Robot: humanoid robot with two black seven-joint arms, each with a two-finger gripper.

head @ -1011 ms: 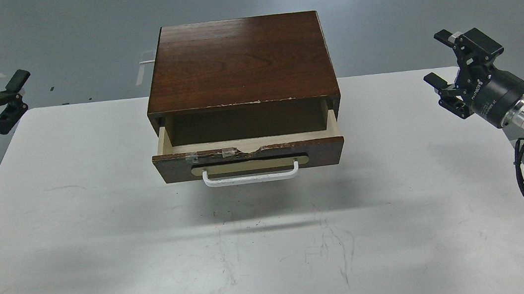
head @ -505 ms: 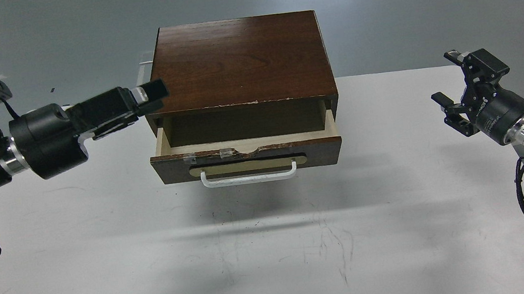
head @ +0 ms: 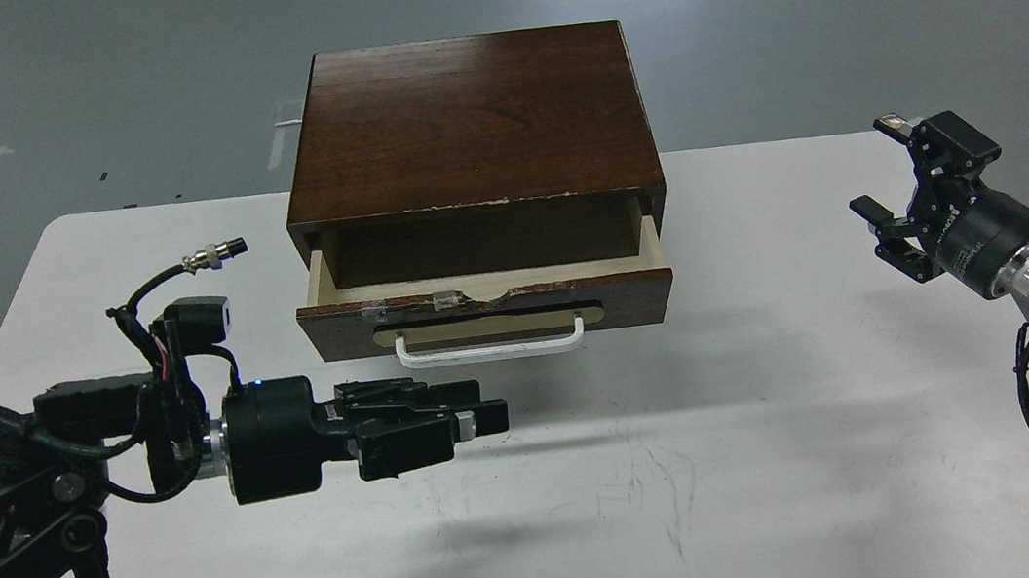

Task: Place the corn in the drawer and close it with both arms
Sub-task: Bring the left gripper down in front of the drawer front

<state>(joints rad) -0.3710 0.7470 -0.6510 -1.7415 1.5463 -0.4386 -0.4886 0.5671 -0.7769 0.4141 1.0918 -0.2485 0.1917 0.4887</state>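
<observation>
Under the half-open drawer (head: 482, 263) lay a scuffed white surface (head: 790, 452), grey floor (head: 105, 74) beyond; left gripper (head: 476, 418) jaws seemed closed, empty; right gripper (head: 889, 184) spread, empty.

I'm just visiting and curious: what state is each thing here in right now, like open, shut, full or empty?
Drawer: pulled partly open; no corn visible in the part that shows.
Left gripper: fingers together, holding nothing, level in front of the drawer, below its white handle.
Right gripper: open, empty, off to the right.
Table: bare white top, scuffed.
</observation>
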